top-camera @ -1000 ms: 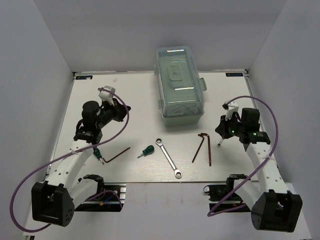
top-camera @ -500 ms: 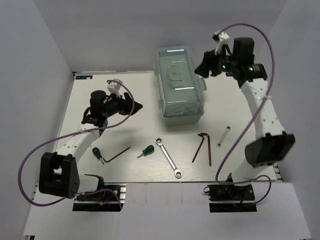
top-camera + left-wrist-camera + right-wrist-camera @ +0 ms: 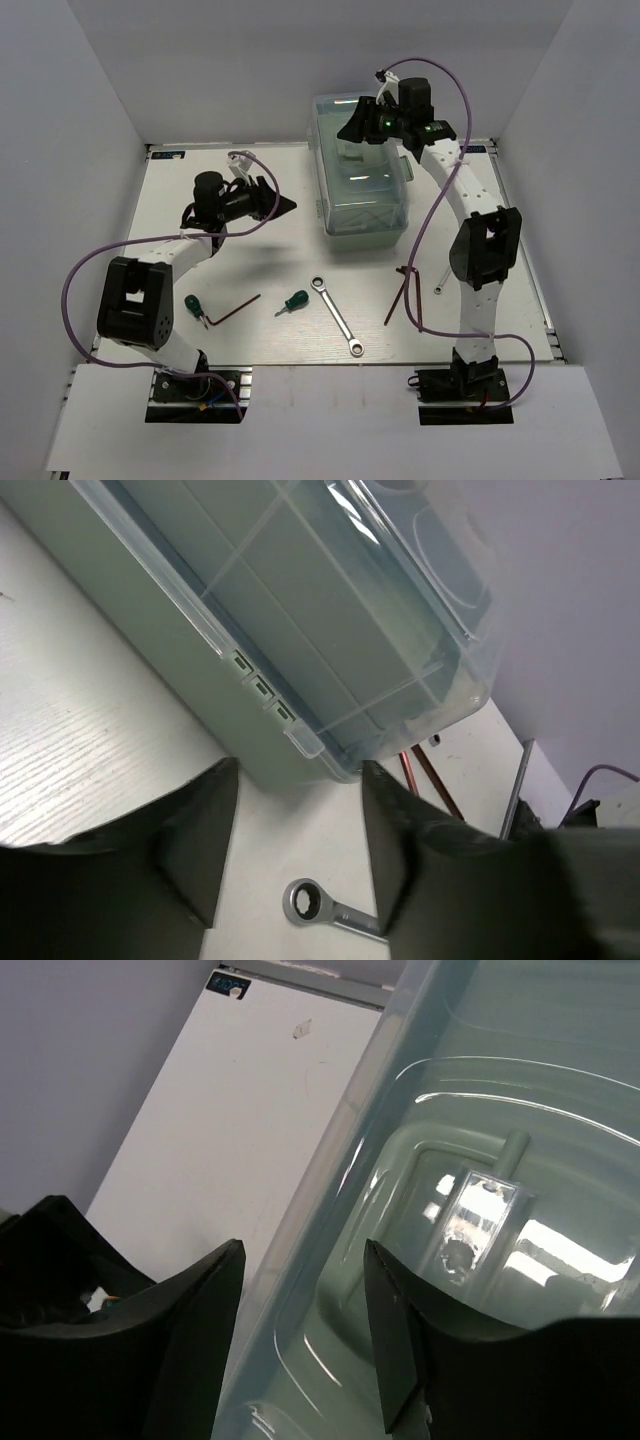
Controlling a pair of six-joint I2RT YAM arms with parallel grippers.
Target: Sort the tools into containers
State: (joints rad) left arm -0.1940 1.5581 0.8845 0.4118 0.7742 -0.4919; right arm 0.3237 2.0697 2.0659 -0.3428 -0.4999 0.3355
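Lying diagonal, long wrench (image 3: 337,317) runs far-left to near-right.

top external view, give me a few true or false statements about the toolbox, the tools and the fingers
1. The toolbox has its lid shut. True.
2. The long wrench lies inside the toolbox. False: it lies on the table, in front of the toolbox.
3. The right gripper hangs over the lid, fingers apart and empty. True.
4. The left gripper holds a green screwdriver. False: its fingers are apart and empty, and both green screwdrivers lie on the table.
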